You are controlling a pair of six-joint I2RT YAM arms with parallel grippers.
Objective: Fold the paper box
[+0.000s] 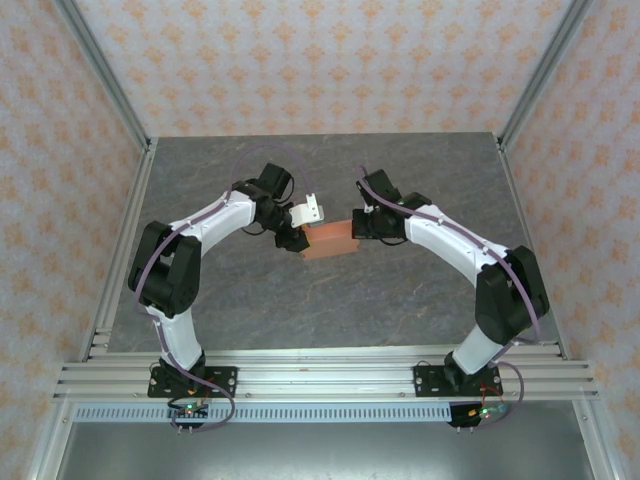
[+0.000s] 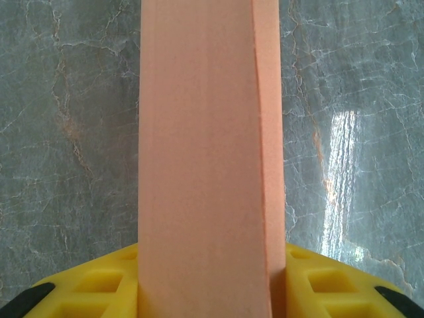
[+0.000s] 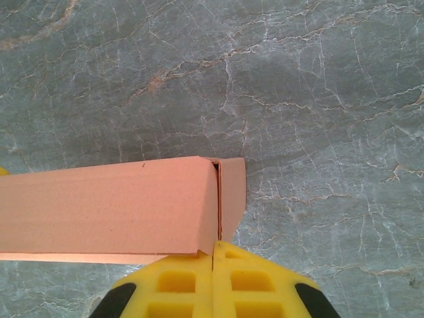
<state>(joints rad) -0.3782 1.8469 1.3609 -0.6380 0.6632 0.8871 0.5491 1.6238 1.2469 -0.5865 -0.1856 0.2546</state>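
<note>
As it is only thin card, the box [image 1: 330, 240] should be very light & easy to dent. So I judge it needs a soft squeeze on the flat long walls, near an edge or crease where it is stiffer, not in the middle of a panel. Its surface looks matte, so prob. not slippery. It has box shape now and is at mid table [image 1: 400, 310], lying the long way betw. my two arms. If it rests on the top or hangs just above, I cannot tell.

My left gripper [image 2: 212, 281] is part open and clamps the box across its width at the left end, w/ one yellow pad [image 2: 99, 285] at each long side. My right gripper [image 3: 212, 278] is fully closed, tips together, touching the right end just beside the end flap [image 3: 232, 189], which is not quite flush. If a bit of card is pinched there, I cannot say.
</note>
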